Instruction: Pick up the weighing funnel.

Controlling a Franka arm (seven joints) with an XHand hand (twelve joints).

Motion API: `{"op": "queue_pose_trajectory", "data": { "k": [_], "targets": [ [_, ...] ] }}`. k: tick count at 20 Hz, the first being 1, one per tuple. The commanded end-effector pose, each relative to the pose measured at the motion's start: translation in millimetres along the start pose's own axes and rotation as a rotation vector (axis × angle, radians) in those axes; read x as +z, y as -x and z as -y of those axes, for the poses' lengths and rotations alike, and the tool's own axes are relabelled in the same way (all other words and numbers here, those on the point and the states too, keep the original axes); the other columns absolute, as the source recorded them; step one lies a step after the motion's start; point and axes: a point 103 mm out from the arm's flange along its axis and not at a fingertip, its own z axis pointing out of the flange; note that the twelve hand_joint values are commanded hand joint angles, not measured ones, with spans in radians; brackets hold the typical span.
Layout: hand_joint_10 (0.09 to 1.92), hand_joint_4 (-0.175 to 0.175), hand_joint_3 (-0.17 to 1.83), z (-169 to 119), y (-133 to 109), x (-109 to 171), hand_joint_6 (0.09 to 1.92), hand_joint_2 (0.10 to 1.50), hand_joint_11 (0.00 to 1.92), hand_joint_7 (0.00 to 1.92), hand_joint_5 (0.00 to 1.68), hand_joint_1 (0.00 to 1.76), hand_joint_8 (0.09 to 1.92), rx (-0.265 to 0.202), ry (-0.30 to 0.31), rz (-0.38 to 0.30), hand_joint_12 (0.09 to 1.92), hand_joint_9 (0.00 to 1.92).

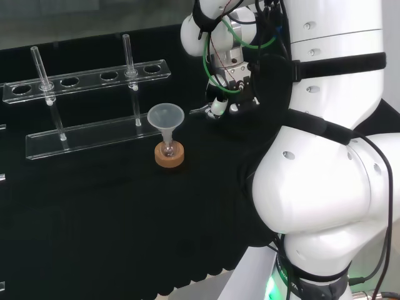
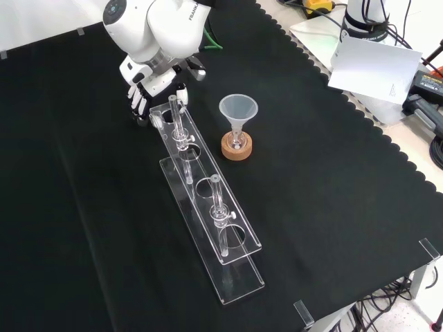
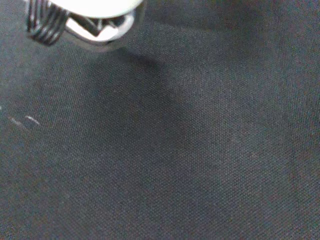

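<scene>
Closest to me, my own white links (image 1: 325,187) stand at the right of the head view and cover much of my hand (image 1: 219,106). I cannot tell whether it is spread or closed on anything. The wrist view looks at the black cloth (image 3: 200,150) close under the palm.

One thin pale sliver (image 1: 197,112) juts out at the hand's left in the head view. It may be the weighing funnel, but it is too faint for me to be sure.

Just beyond stands one funnel (image 1: 165,117), mouth up, its stem in one small flask (image 1: 167,150) on one cork ring (image 1: 169,159).

Farthest is one clear rack (image 1: 87,80) with two support posts (image 1: 127,53) upright in it, well apart. Its plates are hard to trace against the cloth. In the front view my hand hangs low at the rack's upper end.
</scene>
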Motion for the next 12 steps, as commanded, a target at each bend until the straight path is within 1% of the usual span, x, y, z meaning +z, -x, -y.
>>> {"op": "queue_pose_trajectory", "data": {
  "k": [1, 4, 12],
  "targets": [
    [0.52, 0.007, 0.62, -0.7, -2.7, 1.4, 0.33, 0.58, 0.44, 0.43, 0.64, 0.95, 0.66, 0.008, 0.000, 0.001, 1.30, 0.68],
    [0.52, 0.007, 0.63, -1.3, -2.6, 1.5, 0.42, 0.58, 0.45, 0.43, 0.60, 0.95, 0.66, 0.009, 0.002, -0.002, 1.29, 0.68],
    [0.53, 0.010, 0.63, -6.2, -1.4, 2.0, 0.52, 0.60, 0.45, 0.43, 0.58, 0.94, 0.67, 0.015, -0.015, 0.000, 1.29, 0.68]
  ]
}}
